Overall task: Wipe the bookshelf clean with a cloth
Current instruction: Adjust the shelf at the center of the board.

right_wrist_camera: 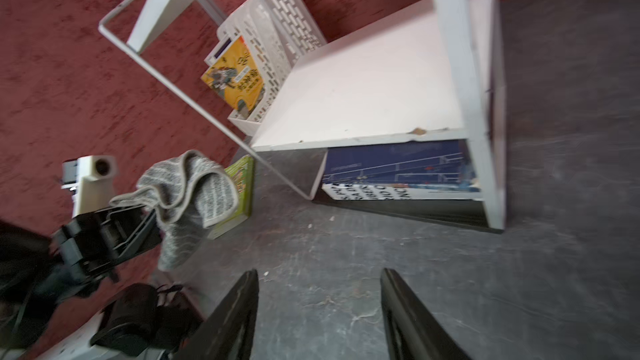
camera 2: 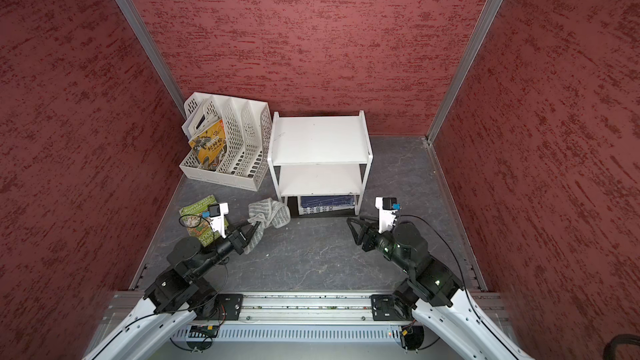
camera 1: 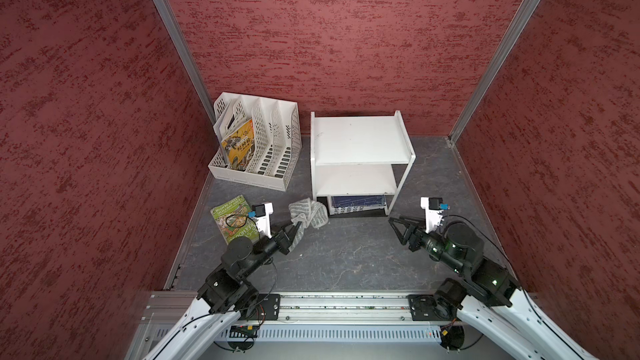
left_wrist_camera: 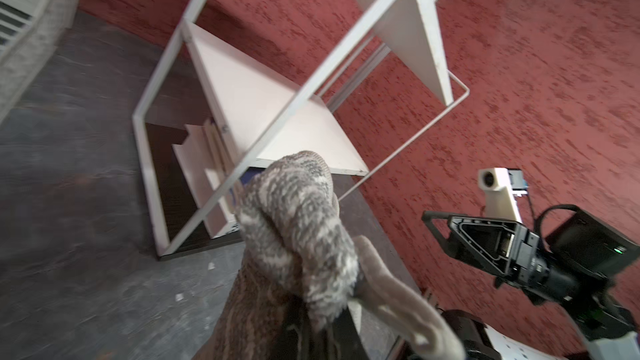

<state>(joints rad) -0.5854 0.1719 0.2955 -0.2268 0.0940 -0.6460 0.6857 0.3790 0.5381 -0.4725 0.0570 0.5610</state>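
My left gripper (camera 1: 295,226) is closed on the cloth (camera 1: 309,214), held just before the bookshelf (camera 1: 360,140), at about the height of its middle board. My right gripper (right_wrist_camera: 318,275) stands open and empty, also before the bookshelf. I judge the wiping is not begun; all boards remain.

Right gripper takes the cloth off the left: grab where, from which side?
Likely the bunched lobe of the cloth beyond the left gripper, toward the bookshelf. Bring the open right gripper in from its own side: that lobe is raised, thick, clear of the shut jaws.
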